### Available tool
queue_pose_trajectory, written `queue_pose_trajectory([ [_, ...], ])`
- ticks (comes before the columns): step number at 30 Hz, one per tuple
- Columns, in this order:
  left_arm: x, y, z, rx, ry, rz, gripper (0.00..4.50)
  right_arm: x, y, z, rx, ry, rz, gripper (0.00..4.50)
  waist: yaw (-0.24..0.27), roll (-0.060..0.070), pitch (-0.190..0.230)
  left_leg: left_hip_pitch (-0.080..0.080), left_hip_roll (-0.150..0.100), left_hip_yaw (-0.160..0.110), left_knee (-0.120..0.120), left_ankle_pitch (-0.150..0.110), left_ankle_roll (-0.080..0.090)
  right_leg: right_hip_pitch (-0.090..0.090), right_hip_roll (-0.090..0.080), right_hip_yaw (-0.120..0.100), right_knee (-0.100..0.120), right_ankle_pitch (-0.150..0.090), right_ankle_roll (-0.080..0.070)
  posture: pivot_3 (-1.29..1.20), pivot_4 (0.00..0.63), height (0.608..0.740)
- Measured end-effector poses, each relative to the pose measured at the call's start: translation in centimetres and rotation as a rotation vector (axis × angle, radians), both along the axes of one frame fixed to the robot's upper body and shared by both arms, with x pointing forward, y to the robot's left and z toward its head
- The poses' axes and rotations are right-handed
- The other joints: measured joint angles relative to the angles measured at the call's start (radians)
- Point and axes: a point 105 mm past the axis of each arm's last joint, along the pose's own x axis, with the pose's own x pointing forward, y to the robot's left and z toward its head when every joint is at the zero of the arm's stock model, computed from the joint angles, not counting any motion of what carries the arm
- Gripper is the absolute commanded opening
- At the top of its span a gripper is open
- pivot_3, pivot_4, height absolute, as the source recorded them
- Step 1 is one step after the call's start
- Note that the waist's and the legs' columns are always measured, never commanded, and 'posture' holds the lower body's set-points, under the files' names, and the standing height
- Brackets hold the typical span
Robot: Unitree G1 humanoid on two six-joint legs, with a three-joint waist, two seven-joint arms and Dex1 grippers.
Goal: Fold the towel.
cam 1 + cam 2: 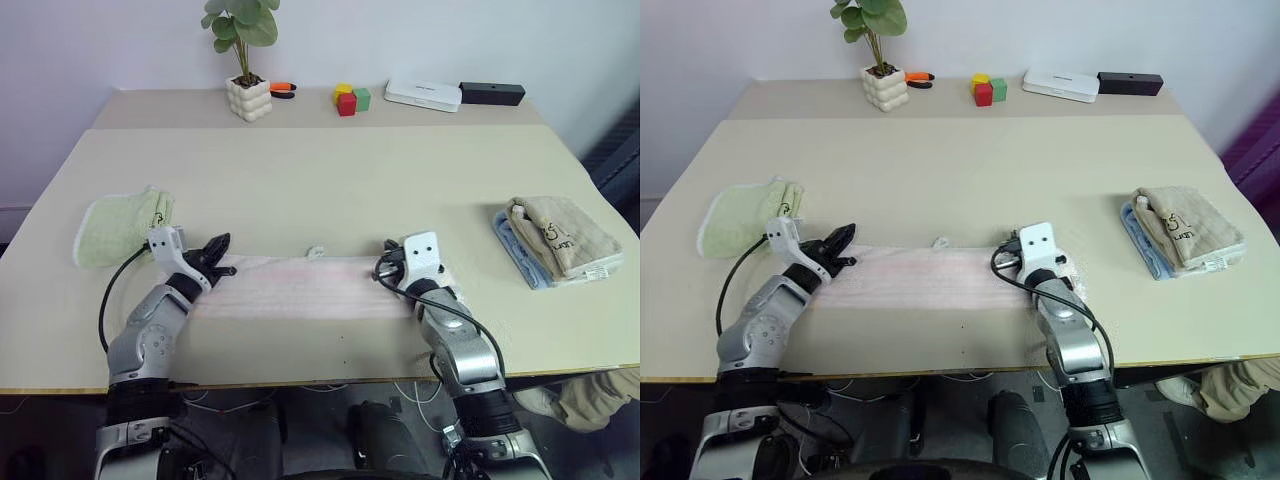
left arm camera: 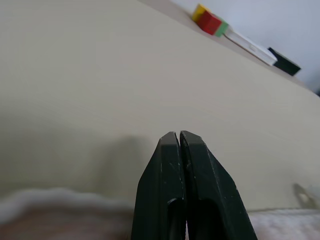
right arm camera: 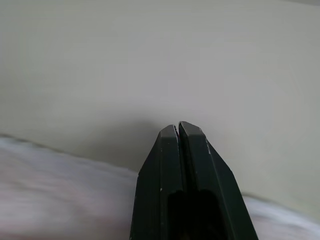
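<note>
The pink towel (image 1: 305, 287) lies stretched out as a long, narrow band across the near part of the tabletop (image 1: 330, 180), running side to side between the two arms, with a small loop tag poking up at its far edge near the middle. At its left end sits the left tool (image 1: 222, 256), pointing level across the tabletop, its two black fingers (image 2: 175, 185) pressed flat together; the towel's fluffy edge lies right under and around them, but nothing shows between the tips. At the towel's right end is the right tool (image 3: 178, 131), low over the pink pile and facing the bare tabletop beyond, its fingers likewise closed tight with only a hairline seam, and whether any cloth is pinched there cannot be told. Off to the left, well apart from the pink band, a light green towel (image 1: 122, 227) rests folded. Far to the right, a beige towel (image 1: 562, 236) sits folded on top of a blue cloth (image 1: 518, 250). Along the back edge stand a potted plant (image 1: 247, 60), coloured blocks (image 1: 351, 99), a white box (image 1: 423, 95) and a black box (image 1: 491, 94).
</note>
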Motion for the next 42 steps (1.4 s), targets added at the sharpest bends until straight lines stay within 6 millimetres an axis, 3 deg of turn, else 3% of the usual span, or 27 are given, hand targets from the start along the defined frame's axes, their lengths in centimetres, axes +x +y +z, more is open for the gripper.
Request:
queue_pose_trajectory([
  [7, 0.3, 0.7, 0.5, -0.011, -0.022, 0.006, 0.04, -0.2, -2.2, 0.1, -0.003, -0.012, -0.065, 0.03, -0.001, 0.0, 0.0, 0.0, 0.0, 0.0, 0.0, 0.0, 0.0, 0.0, 0.0, 0.0, 0.0, 0.0, 0.0, 0.0, 0.15, 0.74],
  [11, 0.2, 0.0, 1.3, -0.061, -0.051, -0.04, 0.04, -0.9, -2.6, 0.0, -0.004, -0.011, -0.035, 0.03, -0.001, 0.0, 0.0, 0.0, 0.0, 0.0, 0.0, 0.0, 0.0, 0.0, 0.0, 0.0, -0.001, 0.0, 0.0, 0.0, 0.15, 0.74],
  [15, -0.5, -1.9, 2.0, -0.097, -0.061, -0.143, 1.33, -0.5, -3.0, 1.8, 0.058, -0.041, -0.015, 1.27, -0.002, 0.0, 0.0, 0.0, 0.0, 0.0, 0.0, 0.0, 0.0, 0.0, 0.0, 0.0, -0.001, 0.0, 0.0, 0.0, 0.15, 0.74],
  [21, -1.6, -4.8, 3.7, 0.032, -0.1, -0.338, 4.42, 0.7, -4.0, 7.6, 0.135, -0.143, 0.02, 4.37, -0.001, 0.0, 0.0, 0.0, 0.0, 0.0, -0.001, 0.0, 0.0, 0.0, 0.0, 0.0, -0.001, 0.0, 0.0, 0.0, 0.15, 0.74],
  [27, -2.4, -4.9, 6.4, 0.193, -0.16, -0.476, 4.47, -0.5, -5.2, 8.5, 0.343, 0.011, 0.108, 4.44, -0.002, 0.0, 0.0, -0.001, 0.0, 0.0, -0.002, 0.0, 0.0, -0.001, 0.0, 0.0, -0.002, -0.002, -0.003, 0.0, 0.15, 0.74],
  [32, -5.7, -4.0, 7.5, 0.161, -0.147, -0.744, 4.47, -5.2, -4.5, 9.0, 0.611, 0.179, 0.387, 4.44, -0.004, 0.0, 0.001, -0.001, 0.001, 0.0, -0.004, -0.001, 0.001, -0.001, 0.0, -0.001, -0.003, -0.002, -0.004, 0.0, 0.15, 0.74],
  [35, -7.2, -3.9, 7.5, 0.155, -0.159, -0.848, 4.47, -7.3, -5.8, 7.8, 0.737, 0.235, 0.365, 4.44, 0.001, 0.0, 0.001, -0.002, 0.001, 0.0, -0.003, -0.001, 0.001, -0.001, -0.001, -0.001, -0.004, -0.002, -0.004, 0.0, 0.15, 0.74],
  [39, -6.9, -3.4, 7.8, 0.142, -0.172, -0.867, 4.47, -10.0, -7.6, 6.4, 0.919, 0.256, 0.276, 4.44, 0.001, 0.0, 0.001, -0.002, 0.001, 0.0, -0.001, -0.001, 0.001, -0.001, -0.001, -0.001, -0.005, -0.002, -0.004, 0.0, 0.15, 0.74],
  [42, -6.6, -2.9, 8.2, 0.165, -0.198, -0.879, 4.47, -12.3, -7.4, 5.0, 1.034, 0.3, 0.226, 4.44, -0.003, 0.001, 0.001, -0.003, 0.001, 0.0, -0.003, -0.001, 0.001, -0.001, -0.001, 0.0, -0.006, -0.002, -0.004, 0.0, 0.15, 0.74],
])
